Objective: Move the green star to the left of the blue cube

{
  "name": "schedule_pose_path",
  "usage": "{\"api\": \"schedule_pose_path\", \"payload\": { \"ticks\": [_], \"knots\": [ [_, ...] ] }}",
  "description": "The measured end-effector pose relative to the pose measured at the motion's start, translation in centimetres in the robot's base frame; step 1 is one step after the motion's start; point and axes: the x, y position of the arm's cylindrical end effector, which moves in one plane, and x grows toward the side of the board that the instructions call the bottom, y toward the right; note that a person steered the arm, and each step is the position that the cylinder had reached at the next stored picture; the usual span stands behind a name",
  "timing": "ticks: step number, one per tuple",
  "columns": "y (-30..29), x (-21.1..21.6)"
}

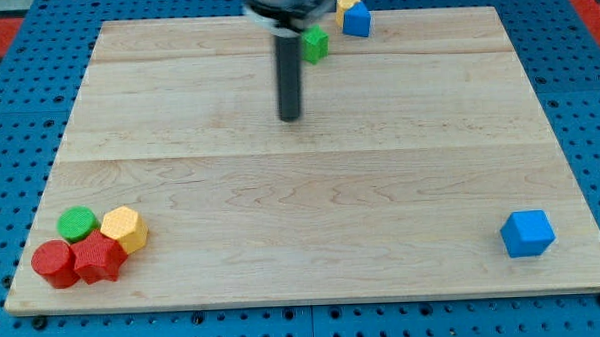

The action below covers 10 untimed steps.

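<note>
A: Camera view checked: wooden board [310, 168] on a blue pegboard [15, 28]. Rod tip [291, 117] is seen just below and to the view's left of the green star [315, 43], not touching it as far as can be told. No gripper is fitted, so no open or closed state can be given; only a plain rod is shown.

B: Task thing located?

A: Green star is placed near the view's top edge, centre-right. A blue block [356, 21] with a yellow block [348, 3] touching it is seen just to the star's right. A second blue cube [527, 233] is set at the view's bottom right, well apart.

B: Progress?

A: Which blue block is meant cannot be told. Against the top one, the star is already on its left. Against the bottom-right cube, most of the push is judged left.

B: Star's heading, long axis?

A: Too small and part-hidden by the arm; no long axis can be made out.

B: Rest?

A: Green cylinder [78, 224], yellow block [125, 229], two red blocks [53, 263] [98, 259] clustered bottom left.
</note>
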Motion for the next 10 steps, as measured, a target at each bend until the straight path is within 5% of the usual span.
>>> {"api": "schedule_pose_path", "payload": {
  "ticks": [1, 3, 7, 10],
  "knots": [
    [-4.3, -6.8],
    [0.4, -15.9],
    [5.7, -9.4],
    [12.6, -10.4]
  ]
}}
